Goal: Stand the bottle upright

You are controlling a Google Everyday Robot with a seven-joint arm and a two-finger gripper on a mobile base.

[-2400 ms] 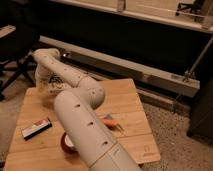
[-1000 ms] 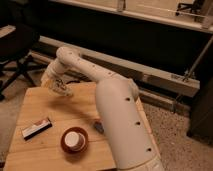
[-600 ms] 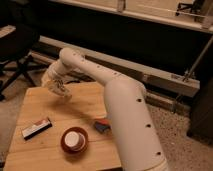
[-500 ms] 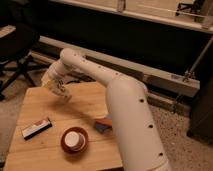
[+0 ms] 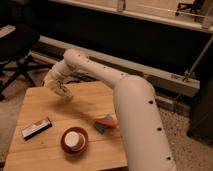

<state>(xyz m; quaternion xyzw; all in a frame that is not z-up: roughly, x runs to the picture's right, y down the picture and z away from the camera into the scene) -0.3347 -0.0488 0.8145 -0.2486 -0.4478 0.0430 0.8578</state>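
Far left, low in the frame, a flat box lies on the table, well apart from everything the task concerns. Above it, at the upper left of the tabletop near the back edge, the gripper hangs well above the wood at the end of the arm, which sweeps in from the lower right and bends down toward that corner. A pale, elongated shape sits right at the gripper's tip, slanting from upper left down to lower right; this is most likely the bottle, though where it ends and the gripper begins cannot be made out, and whether the gripper is clamped on it, parted or closed cannot be told. If that reading is right, the bottle is directly at the gripper, not off to either side, with its long axis tilted rather than vertical, so the task looks unfinished: the coming move would turn on rotating that axis upright over the same patch of table and setting the base down flat. With only one arm there is no choice of which is nearer. Further right and lower, a bowl holding a white cup stands near the front edge, and just right of it a small orange and dark object rests beside the arm's thick forward section. Both are well apart from the gripper.
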